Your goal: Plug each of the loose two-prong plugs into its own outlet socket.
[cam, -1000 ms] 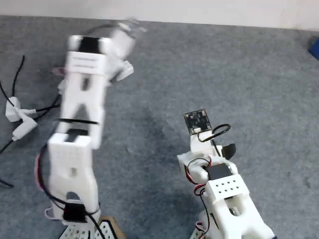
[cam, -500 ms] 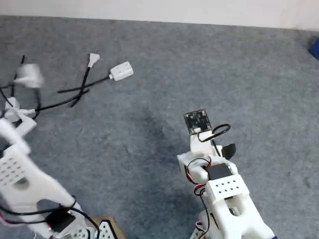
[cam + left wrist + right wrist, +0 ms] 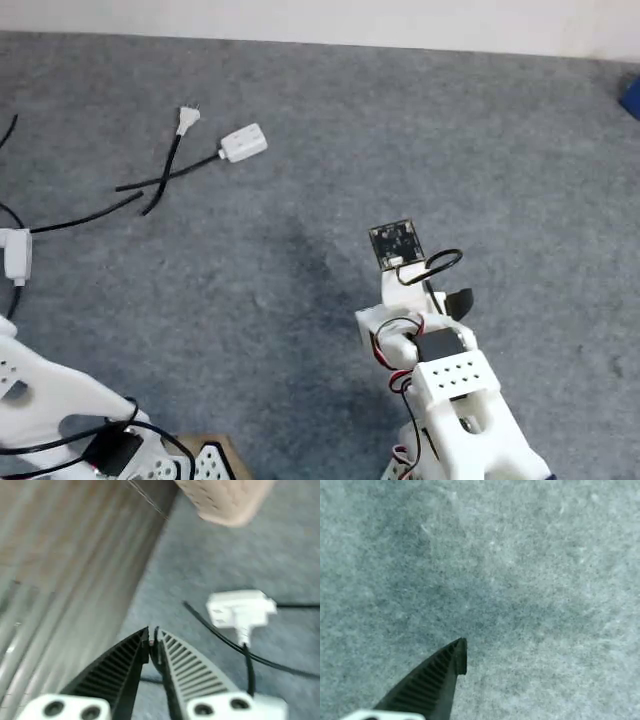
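Left gripper (image 3: 153,636), jaws pressed together, hangs over carpet (image 3: 300,200) near a white connector (image 3: 239,611), its arm (image 3: 40,395) folded low. Right gripper (image 3: 459,655) points down at carpet; it is fully open. 1 socket (image 3: 243,143) and 1 loose plug (image 3: 186,120) lie well away.

a robotics lab or workshop bench is suggested by a grey felt-covered counter (image 3: 520,150), a white arm (image 3: 455,385) with exposed wiring, and loose cords (image 3: 163,175).

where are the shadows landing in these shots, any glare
High view: a soft dark shadow lies on the grey carpet beside the right arm, the light is even elsewhere, and there is no glare. Right wrist view: a similar dim patch across the carpet's middle.
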